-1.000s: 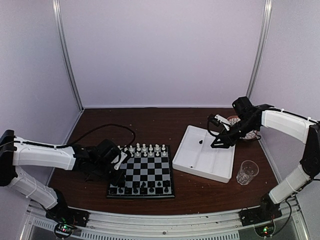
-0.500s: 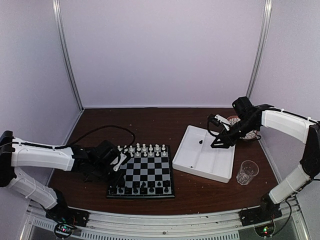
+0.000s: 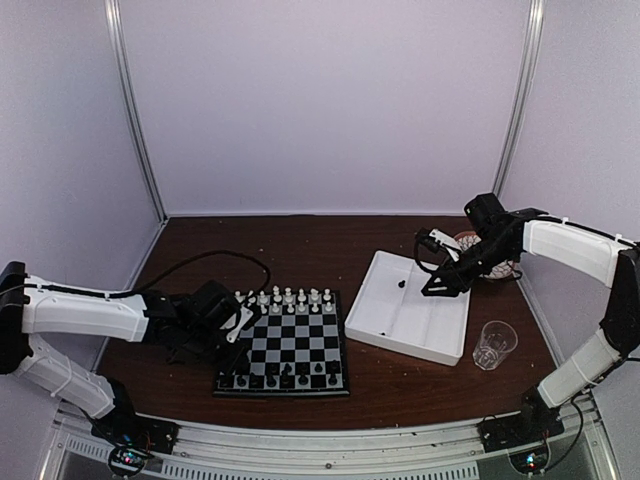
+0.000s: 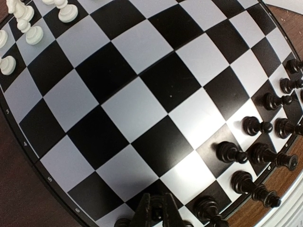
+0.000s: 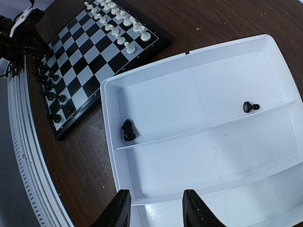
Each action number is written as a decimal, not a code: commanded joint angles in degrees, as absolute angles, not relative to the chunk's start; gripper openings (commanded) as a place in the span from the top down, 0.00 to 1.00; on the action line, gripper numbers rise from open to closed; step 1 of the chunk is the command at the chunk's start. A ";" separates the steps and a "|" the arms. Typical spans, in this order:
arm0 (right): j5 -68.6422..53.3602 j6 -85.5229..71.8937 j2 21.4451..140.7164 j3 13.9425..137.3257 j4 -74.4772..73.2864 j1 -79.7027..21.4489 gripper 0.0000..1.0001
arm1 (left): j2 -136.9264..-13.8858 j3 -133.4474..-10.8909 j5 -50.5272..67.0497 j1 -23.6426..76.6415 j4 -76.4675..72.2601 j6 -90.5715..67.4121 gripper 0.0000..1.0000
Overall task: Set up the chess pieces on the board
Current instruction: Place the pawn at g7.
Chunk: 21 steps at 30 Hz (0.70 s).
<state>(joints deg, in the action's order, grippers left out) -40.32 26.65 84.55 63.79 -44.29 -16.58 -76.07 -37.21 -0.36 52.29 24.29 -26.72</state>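
Note:
The board [image 3: 295,340] lies near the front, left of centre. White chess pieces [image 3: 288,298] fill its far rows and black chess pieces [image 3: 300,379] stand along its near rows. My left gripper [image 3: 238,335] hovers over the board's left edge, shut on a small black piece [image 4: 158,212]. The left wrist view shows bare squares [image 4: 137,109], black pieces [image 4: 255,125] at the right and white ones [image 4: 28,28] at the top left. My right gripper [image 5: 156,210] is open and empty above the white tray [image 5: 109,118]. The tray holds a black knight [image 5: 128,131] and a black pawn [image 5: 249,107].
The white divided tray [image 3: 372,332] sits right of the board. A clear glass [image 3: 494,343] stands at its front right. A patterned bowl [image 3: 468,240] is behind my right arm. A black cable [image 3: 215,255] loops over the table behind the left arm.
My left gripper has shifted slightly left and back over the board's left edge. The right arm has not moved.

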 commanded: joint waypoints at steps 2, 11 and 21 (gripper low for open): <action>-41.48 27.05 84.77 63.91 -44.47 -16.27 0.59 | -74.93 -37.44 -0.13 52.71 26.23 -26.89 0.95; -41.47 27.07 84.81 63.98 -44.51 -16.28 0.59 | -75.19 -37.52 -0.29 52.70 26.37 -26.98 0.88; -41.64 27.11 84.42 63.98 -44.72 -16.26 0.59 | -74.19 -38.32 -0.26 52.73 27.12 -27.29 0.78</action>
